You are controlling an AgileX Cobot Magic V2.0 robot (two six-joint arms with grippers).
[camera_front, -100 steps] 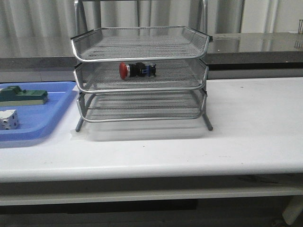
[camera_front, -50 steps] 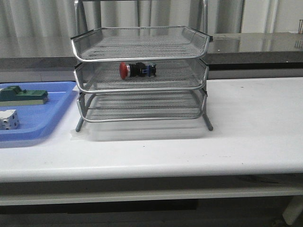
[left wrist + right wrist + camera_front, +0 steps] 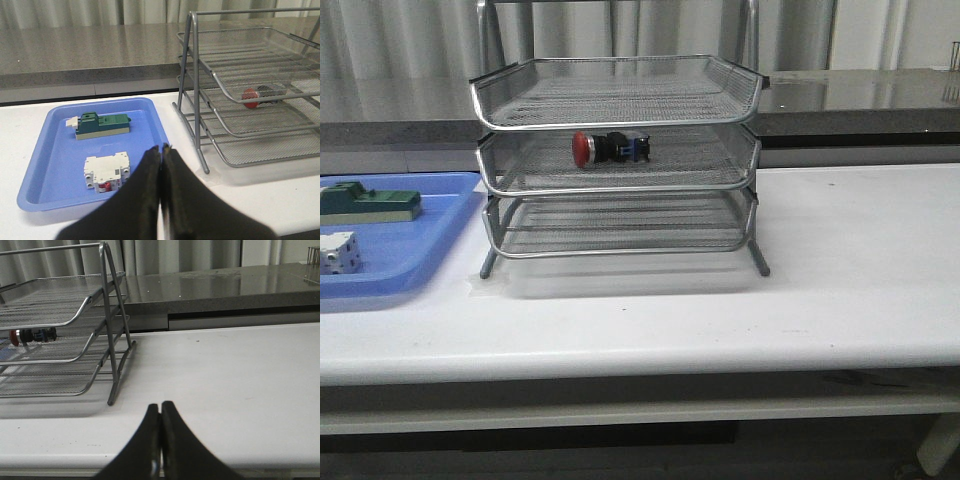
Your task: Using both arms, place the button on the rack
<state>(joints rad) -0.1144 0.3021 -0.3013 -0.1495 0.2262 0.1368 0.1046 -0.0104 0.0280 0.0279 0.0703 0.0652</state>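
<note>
**Inspector A:** Against the 2 earlier front frames, nothing differs. The small push-button with the red mushroom head, black middle and blue rear block [image 3: 611, 148] lies on its side in the middle tier of the silver wire-mesh 3-tier rack [image 3: 617, 160], in the same place, with all 3 tiers pushed in.

**Inspector B:** Meaning for the task?

**Inspector A:** By judgement, placement is complete; only retreat or idling remains.

**Inspector B:** Arm pose?

**Inspector A:** Neither arm appears in the front view. The left gripper [image 3: 161, 149] is clenched on nothing, fingers pressed together, above the near edge of the flat blue plastic tray [image 3: 46, 131] holding a green block [image 3: 102, 125] and a white breaker [image 3: 106, 172]. The right gripper [image 3: 160, 406] is likewise clenched and empty, over bare white table [image 3: 230, 385], well apart from the rack.
</note>
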